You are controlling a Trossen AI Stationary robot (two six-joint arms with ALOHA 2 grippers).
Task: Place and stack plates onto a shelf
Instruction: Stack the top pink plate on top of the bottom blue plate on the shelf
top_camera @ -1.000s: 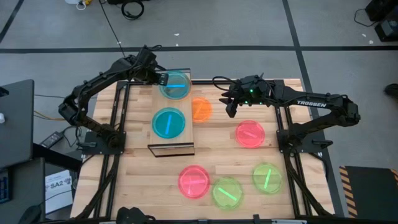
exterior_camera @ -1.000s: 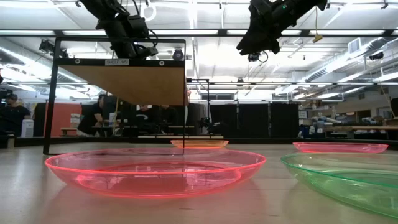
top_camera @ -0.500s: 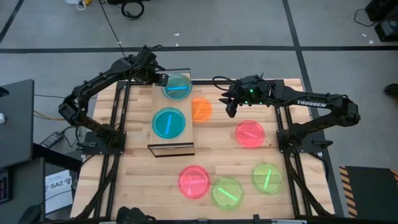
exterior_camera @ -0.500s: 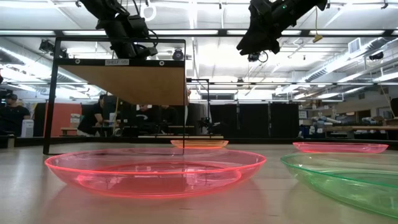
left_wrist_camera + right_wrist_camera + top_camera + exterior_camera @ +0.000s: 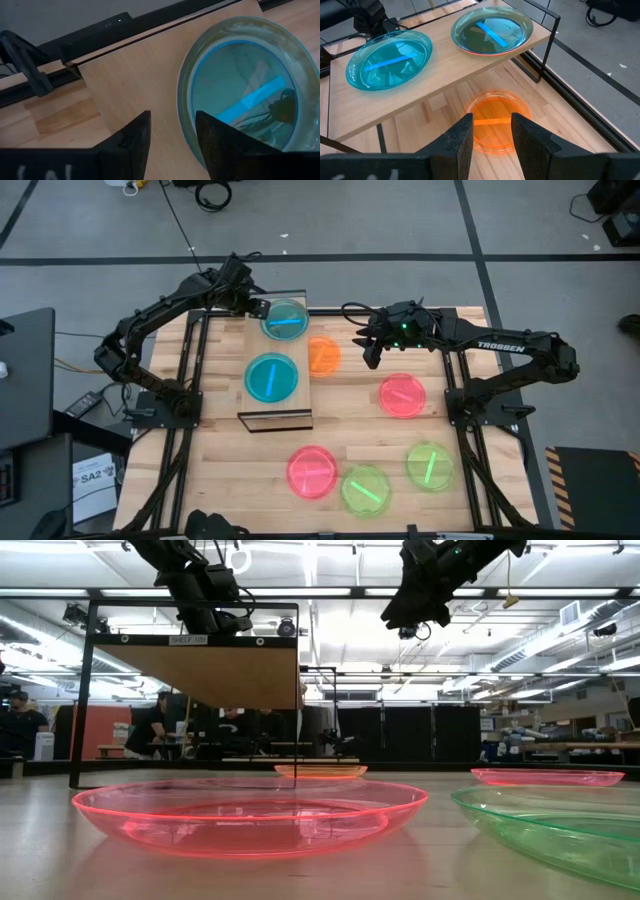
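Observation:
The shelf [image 5: 275,415] stands at the table's far left and carries two teal plates. One teal plate [image 5: 272,377] lies at its middle. The other teal plate [image 5: 285,319] rests flat at the far end, and its rim [image 5: 186,90] has an orange-brown tint. My left gripper [image 5: 172,145] is open at that plate's left rim, one finger on either side of it. My right gripper [image 5: 491,140] hangs open and empty above an orange plate [image 5: 492,125], which lies on the table right of the shelf.
More plates lie flat on the slatted tabletop: a pink one [image 5: 402,395] at the right, and a pink one [image 5: 312,471] and two green ones [image 5: 366,488] [image 5: 430,466] near the front edge. People sit in the room beyond the table [image 5: 160,725].
My left gripper has opened and let go of the far teal plate's left rim, staying where it was. The plate has settled flat on the shelf's far end.

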